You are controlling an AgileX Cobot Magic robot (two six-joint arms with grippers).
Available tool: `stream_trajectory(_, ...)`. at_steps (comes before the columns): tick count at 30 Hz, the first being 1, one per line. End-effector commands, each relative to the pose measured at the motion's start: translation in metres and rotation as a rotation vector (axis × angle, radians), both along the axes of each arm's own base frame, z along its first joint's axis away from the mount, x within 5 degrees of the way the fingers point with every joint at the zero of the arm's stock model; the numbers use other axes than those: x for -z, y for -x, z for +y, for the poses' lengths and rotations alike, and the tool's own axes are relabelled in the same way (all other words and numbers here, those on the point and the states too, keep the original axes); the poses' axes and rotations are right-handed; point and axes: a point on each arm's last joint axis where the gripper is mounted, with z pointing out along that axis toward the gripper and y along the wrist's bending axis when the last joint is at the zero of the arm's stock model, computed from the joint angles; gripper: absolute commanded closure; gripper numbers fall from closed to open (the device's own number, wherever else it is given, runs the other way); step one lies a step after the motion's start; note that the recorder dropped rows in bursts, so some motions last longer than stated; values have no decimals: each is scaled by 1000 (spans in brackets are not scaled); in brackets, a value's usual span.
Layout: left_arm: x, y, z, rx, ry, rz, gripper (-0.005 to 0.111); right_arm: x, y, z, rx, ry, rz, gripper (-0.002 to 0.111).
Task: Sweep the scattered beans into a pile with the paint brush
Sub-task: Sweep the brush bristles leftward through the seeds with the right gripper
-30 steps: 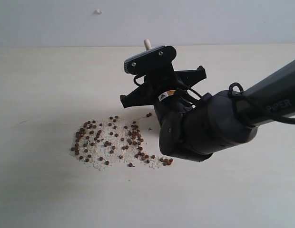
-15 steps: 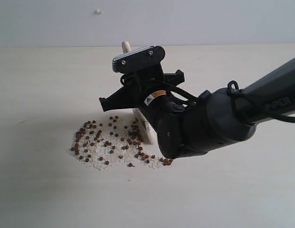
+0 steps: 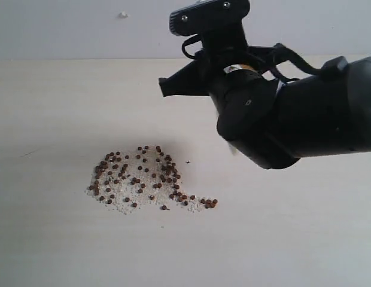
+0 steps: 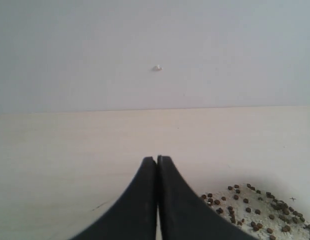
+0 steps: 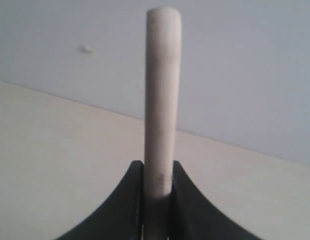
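The beans (image 3: 140, 179) lie as a loose reddish-brown patch mixed with pale grit on the light table, with a short tail of beans (image 3: 208, 203) trailing to the right. My right arm (image 3: 281, 119) hangs above and to the right of them, clear of the table. In the right wrist view my right gripper (image 5: 158, 167) is shut on the whitish handle of the paint brush (image 5: 161, 100). The bristles are hidden. My left gripper (image 4: 156, 160) is shut and empty, with the beans (image 4: 260, 207) well below and ahead to the right.
The table (image 3: 54, 107) runs back to a pale wall. A small white speck (image 3: 122, 14) sits on that wall. A tiny dark mark (image 3: 188, 161) lies on the table right of the beans.
My right arm has lifted up and to the right, taking the brush off the table. The beans at the patch's right edge sit a little closer together.
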Motion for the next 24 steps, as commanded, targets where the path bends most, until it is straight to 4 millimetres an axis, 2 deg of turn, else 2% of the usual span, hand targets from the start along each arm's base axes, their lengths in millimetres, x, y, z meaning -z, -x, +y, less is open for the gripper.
stream_trajectory(1, -1, 1, 0, 6, 10, -7, 107, 7, 10, -23, 180, 127, 87, 108)
stream_trajectory(7, -1, 1, 0, 6, 10, -7, 107, 48, 62, -25, 223, 45, 113, 108)
stream_trajectory(11, -1, 1, 0, 6, 10, -7, 107, 65, 77, -7, 183, -7, 131, 108)
stream_trajectory(19, -1, 1, 0, 6, 10, -7, 107, 80, 73, 18, 162, -93, 131, 108)
stream_trajectory(24, -1, 1, 0, 6, 10, -7, 107, 78, 64, 43, 140, -187, 142, 108)
